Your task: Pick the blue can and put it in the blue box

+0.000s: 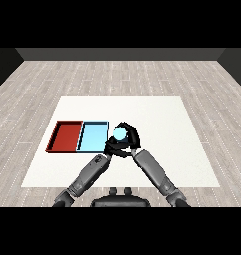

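Note:
The blue can (120,133) appears as a pale blue disc just right of the light blue tray (92,137), near that tray's right rim. My right hand (132,135) is curled round the can from the right and behind. I cannot tell whether the can stands on the table or hangs above it. My left hand (110,148) sits just below the can, close to the blue tray's near right corner, and overlaps the right hand's dark shape. The blue tray holds nothing.
A red tray (66,135) lies against the left side of the blue tray, with nothing in it. Both trays sit at the left of the white table (162,124). Both forearms converge in the table's near middle.

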Controlling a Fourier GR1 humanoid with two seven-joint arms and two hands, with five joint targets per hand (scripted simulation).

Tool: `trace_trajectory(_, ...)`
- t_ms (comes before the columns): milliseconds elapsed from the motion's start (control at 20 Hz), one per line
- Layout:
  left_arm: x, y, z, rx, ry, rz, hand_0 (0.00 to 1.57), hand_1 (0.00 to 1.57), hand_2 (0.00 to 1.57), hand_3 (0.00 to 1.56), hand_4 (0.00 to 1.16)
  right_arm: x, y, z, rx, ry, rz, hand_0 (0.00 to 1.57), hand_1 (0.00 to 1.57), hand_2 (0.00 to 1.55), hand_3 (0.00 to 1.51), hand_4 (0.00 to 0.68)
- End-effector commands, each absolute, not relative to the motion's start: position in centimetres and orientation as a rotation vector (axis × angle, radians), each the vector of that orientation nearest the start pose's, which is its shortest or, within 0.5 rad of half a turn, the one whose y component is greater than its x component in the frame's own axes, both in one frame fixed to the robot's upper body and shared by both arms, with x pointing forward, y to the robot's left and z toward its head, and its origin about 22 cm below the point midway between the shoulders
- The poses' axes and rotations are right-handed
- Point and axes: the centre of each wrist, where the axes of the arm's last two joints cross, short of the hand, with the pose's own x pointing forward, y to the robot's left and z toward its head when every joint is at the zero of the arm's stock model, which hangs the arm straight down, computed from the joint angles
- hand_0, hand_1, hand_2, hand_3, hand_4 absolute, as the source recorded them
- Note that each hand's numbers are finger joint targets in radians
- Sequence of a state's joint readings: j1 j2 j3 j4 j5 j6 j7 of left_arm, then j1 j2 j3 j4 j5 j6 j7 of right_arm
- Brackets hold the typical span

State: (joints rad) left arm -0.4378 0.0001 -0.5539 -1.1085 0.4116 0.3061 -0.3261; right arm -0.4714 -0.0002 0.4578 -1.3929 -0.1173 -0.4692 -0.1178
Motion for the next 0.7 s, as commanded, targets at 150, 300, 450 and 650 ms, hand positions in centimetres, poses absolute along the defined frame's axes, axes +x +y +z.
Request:
trace_trajectory(150,27.2,5.2,-2.5,-0.298,-1.631,-0.122,0.00,0.00,0.00,0.00,0.57,28.3,-6.1,6.0,0.251,-1.869,0.052,1.47,1.47,1.46,1.39,0.606)
trace_trajectory(300,28.9,6.4,-2.8,-0.343,-1.627,0.021,0.86,0.86,0.94,0.77,0.57,28.2,-6.4,6.5,0.289,-1.897,0.073,1.45,1.45,1.45,1.39,0.614)
trace_trajectory(450,31.1,6.9,-1.4,-0.411,-1.647,0.048,1.57,1.57,1.57,1.47,0.75,29.2,-5.4,5.8,0.271,-1.908,0.036,1.46,1.46,1.44,1.40,0.626)
trace_trajectory(650,30.7,7.7,-2.6,-0.377,-1.656,0.053,1.57,1.57,1.57,1.50,0.91,27.1,-6.1,6.2,0.279,-1.900,0.019,1.44,1.44,1.44,1.39,0.617)
